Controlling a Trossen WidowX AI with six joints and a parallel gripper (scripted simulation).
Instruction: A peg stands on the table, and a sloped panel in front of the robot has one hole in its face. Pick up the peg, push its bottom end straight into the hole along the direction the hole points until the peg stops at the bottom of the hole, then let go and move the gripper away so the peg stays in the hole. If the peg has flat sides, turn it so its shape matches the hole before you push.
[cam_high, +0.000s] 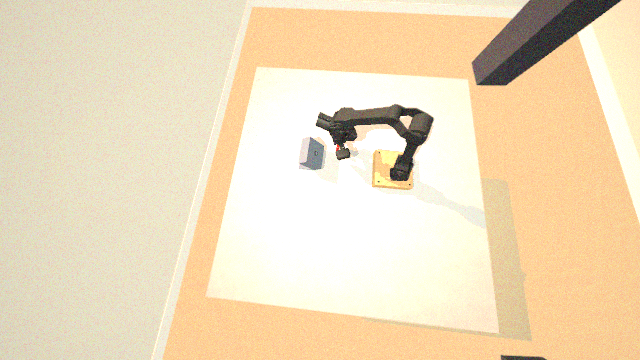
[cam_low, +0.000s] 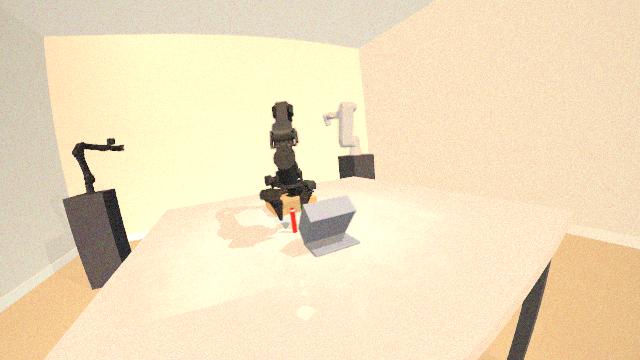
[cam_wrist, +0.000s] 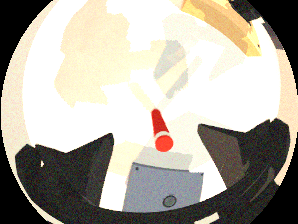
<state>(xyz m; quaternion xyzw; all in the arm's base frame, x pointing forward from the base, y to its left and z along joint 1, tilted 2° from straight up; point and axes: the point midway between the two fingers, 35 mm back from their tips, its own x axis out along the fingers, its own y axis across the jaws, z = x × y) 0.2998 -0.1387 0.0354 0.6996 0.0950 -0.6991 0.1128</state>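
A slim red peg (cam_high: 338, 147) (cam_low: 293, 221) (cam_wrist: 159, 121) stands upright on the table; its top looks round in the wrist view. My gripper (cam_wrist: 155, 131) is wide open and empty, pointing down above the table. In the wrist view the peg shows between the two spread fingers, its top slightly nearer the right one; how far the fingertips are from it in depth is hard to tell. The grey-blue sloped panel (cam_high: 312, 162) (cam_low: 327, 209) (cam_wrist: 150, 190) stands close beyond the peg. Its round hole (cam_high: 316, 153) (cam_wrist: 169, 201) shows in the face; the exterior camera sees the panel from behind.
A yellow wooden base plate (cam_high: 382, 172) (cam_wrist: 220, 17) lies under the arm's foot, on the other side of the peg from the panel. Another black arm (cam_low: 86, 165) and a white arm (cam_low: 346, 125) stand on pedestals beyond the table.
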